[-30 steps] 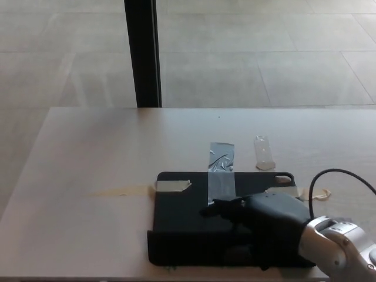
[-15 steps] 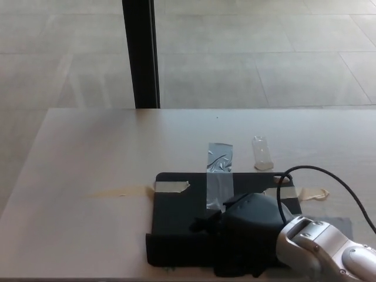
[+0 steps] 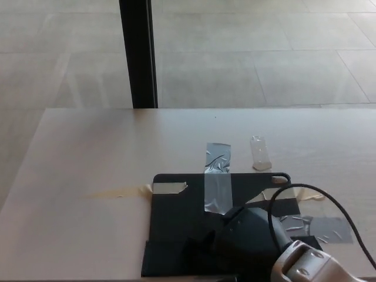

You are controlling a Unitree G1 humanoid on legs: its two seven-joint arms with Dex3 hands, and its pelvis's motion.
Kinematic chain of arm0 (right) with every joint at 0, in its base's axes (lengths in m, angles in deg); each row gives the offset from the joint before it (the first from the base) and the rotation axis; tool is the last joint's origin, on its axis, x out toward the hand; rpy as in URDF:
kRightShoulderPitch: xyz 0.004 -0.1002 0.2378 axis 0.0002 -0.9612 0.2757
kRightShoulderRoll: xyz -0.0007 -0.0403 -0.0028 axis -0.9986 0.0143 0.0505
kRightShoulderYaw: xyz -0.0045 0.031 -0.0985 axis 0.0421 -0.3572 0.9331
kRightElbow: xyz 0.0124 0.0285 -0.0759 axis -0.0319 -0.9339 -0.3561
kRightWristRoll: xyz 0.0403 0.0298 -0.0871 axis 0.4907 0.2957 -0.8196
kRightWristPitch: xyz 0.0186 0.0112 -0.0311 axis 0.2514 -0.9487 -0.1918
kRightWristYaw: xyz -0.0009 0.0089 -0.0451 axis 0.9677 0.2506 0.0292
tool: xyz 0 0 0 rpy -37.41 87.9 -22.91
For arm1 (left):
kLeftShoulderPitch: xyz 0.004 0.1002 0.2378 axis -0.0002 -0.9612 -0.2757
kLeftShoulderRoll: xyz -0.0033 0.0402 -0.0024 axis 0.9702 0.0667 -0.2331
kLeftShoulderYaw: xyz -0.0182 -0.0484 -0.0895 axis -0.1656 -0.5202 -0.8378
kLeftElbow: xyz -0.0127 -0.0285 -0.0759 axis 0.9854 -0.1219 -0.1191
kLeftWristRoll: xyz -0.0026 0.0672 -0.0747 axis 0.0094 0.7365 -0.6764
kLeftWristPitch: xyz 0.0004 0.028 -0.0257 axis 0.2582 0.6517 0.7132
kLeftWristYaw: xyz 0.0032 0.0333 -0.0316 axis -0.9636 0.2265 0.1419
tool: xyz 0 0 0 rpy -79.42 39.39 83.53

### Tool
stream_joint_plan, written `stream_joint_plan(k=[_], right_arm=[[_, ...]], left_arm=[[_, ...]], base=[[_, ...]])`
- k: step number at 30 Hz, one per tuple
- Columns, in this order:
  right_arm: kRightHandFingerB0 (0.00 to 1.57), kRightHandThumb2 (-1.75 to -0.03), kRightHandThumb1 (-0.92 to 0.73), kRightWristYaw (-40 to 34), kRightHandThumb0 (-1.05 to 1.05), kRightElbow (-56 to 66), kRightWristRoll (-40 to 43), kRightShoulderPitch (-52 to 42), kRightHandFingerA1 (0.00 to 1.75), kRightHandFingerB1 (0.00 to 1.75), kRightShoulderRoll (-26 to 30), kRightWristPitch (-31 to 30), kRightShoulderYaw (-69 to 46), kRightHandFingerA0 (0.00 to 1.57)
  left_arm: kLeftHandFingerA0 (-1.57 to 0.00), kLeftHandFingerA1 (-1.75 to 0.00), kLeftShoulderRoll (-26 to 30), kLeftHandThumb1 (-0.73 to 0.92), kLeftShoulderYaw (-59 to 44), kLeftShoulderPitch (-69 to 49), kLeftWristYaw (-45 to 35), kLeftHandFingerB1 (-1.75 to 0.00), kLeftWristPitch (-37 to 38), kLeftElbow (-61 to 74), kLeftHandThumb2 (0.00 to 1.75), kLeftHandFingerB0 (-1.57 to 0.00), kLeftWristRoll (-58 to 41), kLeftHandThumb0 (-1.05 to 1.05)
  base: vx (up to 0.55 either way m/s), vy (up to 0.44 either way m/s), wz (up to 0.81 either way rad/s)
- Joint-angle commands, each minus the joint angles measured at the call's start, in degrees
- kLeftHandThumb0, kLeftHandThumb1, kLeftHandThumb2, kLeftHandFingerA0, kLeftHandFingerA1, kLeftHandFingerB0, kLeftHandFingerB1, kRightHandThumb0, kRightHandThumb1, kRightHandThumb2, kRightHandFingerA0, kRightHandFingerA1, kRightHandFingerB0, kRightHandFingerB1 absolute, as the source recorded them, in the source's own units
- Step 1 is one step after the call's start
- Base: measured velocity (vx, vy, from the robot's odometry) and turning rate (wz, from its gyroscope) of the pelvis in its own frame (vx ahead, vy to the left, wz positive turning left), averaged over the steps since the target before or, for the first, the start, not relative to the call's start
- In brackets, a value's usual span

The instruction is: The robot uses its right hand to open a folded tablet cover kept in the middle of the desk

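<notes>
The black tablet cover (image 3: 176,223) lies flat at the near middle of the pale desk (image 3: 88,153). A grey tape strip (image 3: 217,179) crosses its far edge, and beige tape (image 3: 167,188) sits at its far left corner. My right hand (image 3: 247,238) comes in from the lower right and rests low over the cover's right half, hiding that part. Its silver wrist (image 3: 302,267) shows at the bottom edge. Black hand on black cover hides any grip. To the right of the hand, a grey taped patch (image 3: 329,229) shows on the desk. My left hand is out of sight.
A small clear plastic piece (image 3: 260,154) lies beyond the cover's far right corner. A black cable (image 3: 329,200) loops from my wrist over the desk. A black pillar (image 3: 138,53) stands behind the desk's far edge, on a tiled floor.
My right hand has slid left and toward the near edge across the cover. The grey taped patch on the right has come into sight. The camera has shifted slightly.
</notes>
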Motion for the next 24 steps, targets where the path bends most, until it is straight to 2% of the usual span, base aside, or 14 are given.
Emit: stream_joint_plan(k=[1, 2, 3, 7, 9, 10, 11, 12, 13, 17, 18, 19, 20, 24], right_arm=[[0.27, -0.87, -0.92, 16.5, -1.05, 16.05, -18.64, -19.89, 0.9, 0.51, 1.99, -11.43, 2.56, 0.59], [0.25, -1.19, -0.8, 15.55, -1.01, 16.62, -16.76, -22.34, 0.77, 0.56, 1.61, -13.2, 1.31, 0.53], [0.25, -0.85, -0.92, 15.7, -1.05, 16.98, -16.8, -23.57, 0.81, 0.49, 1.36, -13.99, 0.66, 0.54], [0.25, -0.83, -0.92, 13.37, -1.04, 17.93, -15.08, -27.85, 0.77, 0.46, 0.27, -15.72, -2.7, 0.49], [0.19, -1.21, -0.79, 13.8, -1.0, 19.22, -11.47, -30.26, 0.85, 0.52, -1.36, -18.11, -5.5, 0.52], [0.22, -0.82, -0.92, 13.68, -1.02, 19.57, -10.44, -30.9, 0.82, 0.45, -1.2, -18.08, -6.36, 0.44], [0.21, -1.24, -0.82, 12.84, -1.02, 19.91, -9.25, -32.06, 0.83, 0.52, -1.66, -18.05, -7.54, 0.52], [0.22, -1.26, -0.84, 12.46, -1.04, 20.17, -9.62, -33.01, 0.89, 0.52, -1.78, -17.74, -8.22, 0.55], [0.25, -0.82, -0.92, 11.92, -1.02, 20.12, -9.63, -33.49, 0.99, 0.47, -1.98, -17.43, -8.72, 0.53], [0.23, -1.18, -0.75, 10.6, -0.94, 20.81, -6.66, -36.3, 0.9, 0.55, -3.86, -16.87, -12.04, 0.5], [0.24, -0.77, -0.92, 10.42, -0.99, 20.78, -6.43, -36.62, 0.9, 0.48, -4.15, -16.52, -12.85, 0.46], [0.24, -0.78, -0.92, 10.13, -1.0, 20.86, -4.97, -37.32, 0.82, 0.45, -4.58, -16.42, -14.43, 0.49], [0.16, -1.21, -0.84, 10.75, -1.05, 21.0, -4.31, -37.66, 0.78, 0.51, -5.11, -16.52, -15.51, 0.45], [0.18, -1.19, -0.82, 13.81, -1.02, 22.41, -1.93, -39.39, 0.81, 0.51, -6.48, -16.91, -18.59, 0.47]], left_arm=[[-0.75, -0.77, 5.32, 0.87, 0.29, 0.64, -0.91, -0.65, -1.6, -0.54, 0.66, -0.53, -1.27, -0.77], [-0.76, -0.77, 5.38, 0.87, 0.01, 0.68, -1.01, -0.65, -1.8, -0.56, 0.66, -0.53, -1.62, -0.77], [-0.78, -0.78, 5.38, 0.87, 0.1, 0.74, -0.84, -0.65, -1.73, -0.7, 0.65, -0.54, -1.54, -0.78], [-0.78, -0.77, 5.22, 0.86, 0.28, 0.48, -0.52, -0.65, -1.66, -0.68, 0.65, -0.55, -1.51, -0.78], [-0.81, -0.79, 5.09, 0.86, 0.37, 0.35, -0.71, -0.66, -1.39, -0.68, 0.65, -0.54, -1.58, -0.79], [-0.78, -0.78, 5.03, 0.86, 0.23, 0.32, -0.83, -0.66, -1.4, -0.66, 0.65, -0.53, -1.78, -0.78], [-0.77, -0.78, 5.01, 0.86, 0.24, 0.31, -0.89, -0.66, -1.48, -0.6, 0.65, -0.54, -1.9, -0.78], [-0.77, -0.78, 4.92, 0.86, 0.27, 0.27, -1.17, -0.65, -1.31, -0.59, 0.65, -0.53, -2.0, -0.78], [-0.77, -0.78, 4.92, 0.85, 0.07, 0.39, -1.1, -0.65, -1.64, -0.59, 0.65, -0.54, -2.3, -0.77], [-0.77, -0.77, 5.0, 0.86, 0.37, 0.8, -0.75, -0.66, -1.75, -0.88, 0.65, -0.55, -2.33, -0.77], [-0.77, -0.77, 5.04, 0.86, 0.65, 1.04, -0.61, -0.65, -2.01, -0.81, 0.65, -0.55, -2.19, -0.77], [-0.75, -0.76, 5.11, 0.86, 0.69, 1.34, -0.61, -0.65, -2.27, -0.82, 0.66, -0.54, -2.37, -0.77], [-0.74, -0.76, 5.2, 0.85, 0.65, 1.57, -0.63, -0.64, -2.48, -0.84, 0.66, -0.54, -2.63, -0.77], [-0.75, -0.77, 5.07, 0.85, 1.09, 1.72, -1.09, -0.65, -1.86, -0.81, 0.65, -0.54, -2.8, -0.79]], base=[[0.0, 0.0, 0.0], [0.0, 0.0, 0.0], [0.0, 0.0, 0.0], [0.0, 0.0, 0.0], [0.0, 0.0, 0.0], [0.0, 0.0, 0.0], [0.0, 0.0, 0.0], [0.0, 0.0, 0.0], [0.0, 0.0, 0.0], [0.0, 0.0, 0.0], [0.0, 0.0, 0.0], [0.0, 0.0, 0.0], [0.0, 0.0, 0.0], [0.0, 0.0, 0.0]])
